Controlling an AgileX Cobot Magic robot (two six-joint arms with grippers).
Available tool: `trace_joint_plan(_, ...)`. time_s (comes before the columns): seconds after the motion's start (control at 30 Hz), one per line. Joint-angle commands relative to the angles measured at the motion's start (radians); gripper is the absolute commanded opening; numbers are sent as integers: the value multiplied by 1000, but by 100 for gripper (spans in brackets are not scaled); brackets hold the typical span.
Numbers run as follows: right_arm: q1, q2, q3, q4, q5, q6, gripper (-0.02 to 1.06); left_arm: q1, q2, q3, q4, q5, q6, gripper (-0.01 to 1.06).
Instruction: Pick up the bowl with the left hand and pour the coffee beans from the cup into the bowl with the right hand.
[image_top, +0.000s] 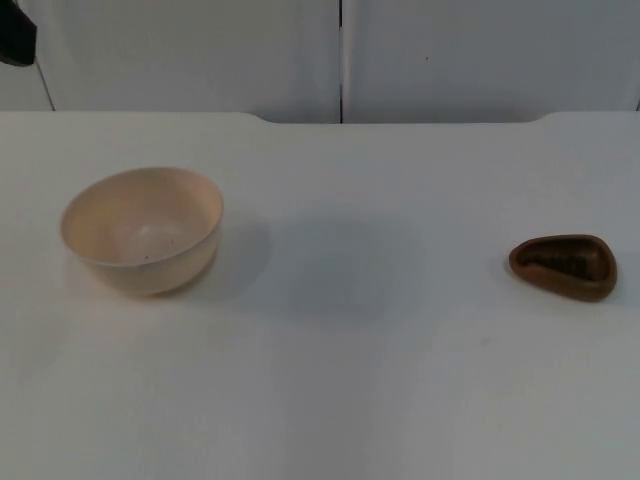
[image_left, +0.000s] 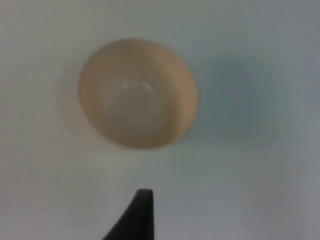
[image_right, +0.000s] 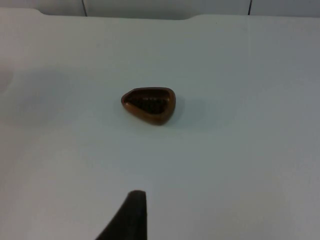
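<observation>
Resting on table (image_top: 330, 400), nothing lifted yet. Bowl (image_top: 142, 230) empty, upright, directly ahead of left gripper (image_left: 140, 215), apart from it. Cup (image_top: 563, 266) holds beans, ahead of right gripper (image_right: 131, 215), well apart. Cannot tell finger opening on either; neither holds anything. Risks, judged: smooth bowl rim slipping in pinch; small cup tipping, beans spilling early.

Quick count of what's on the table (image_top: 330, 400): one cream bowl (image_top: 142, 230) at the left of the frame, upright, looks bare inside apart from a few tiny dark specks. One small brown cup (image_top: 563, 266) at the right, well apart from the bowl, with dark coffee beans (image_top: 560, 262) in it, too many and too small to count. So two things in all.
</observation>
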Motion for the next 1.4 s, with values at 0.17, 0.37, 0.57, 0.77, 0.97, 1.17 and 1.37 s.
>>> trace_joint_plan(0.17, -7, -3, 1, 6, -4, 1, 105, 3, 135, -6, -42, -78, 31, 100)
trace_joint_plan(0.37, -7, -3, 1, 6, -4, 1, 105, 3, 263, -6, -42, -138, 31, 100)
trace_joint_plan(0.57, -7, -3, 1, 6, -4, 1, 105, 3, 352, -18, -46, -168, 29, 100)
trace_joint_plan(0.77, -7, -3, 1, 6, -4, 1, 105, 3, 415, -54, -46, -173, 20, 100)
trace_joint_plan(0.97, -7, -3, 1, 4, -4, 1, 105, 3, 501, -96, -45, -176, -16, 100)
trace_joint_plan(1.17, -7, -3, 1, 4, -4, 1, 105, 3, 569, -137, -45, -172, -44, 100)
trace_joint_plan(1.37, -7, -3, 1, 4, -4, 1, 105, 3, 641, -168, -74, -173, -59, 100)
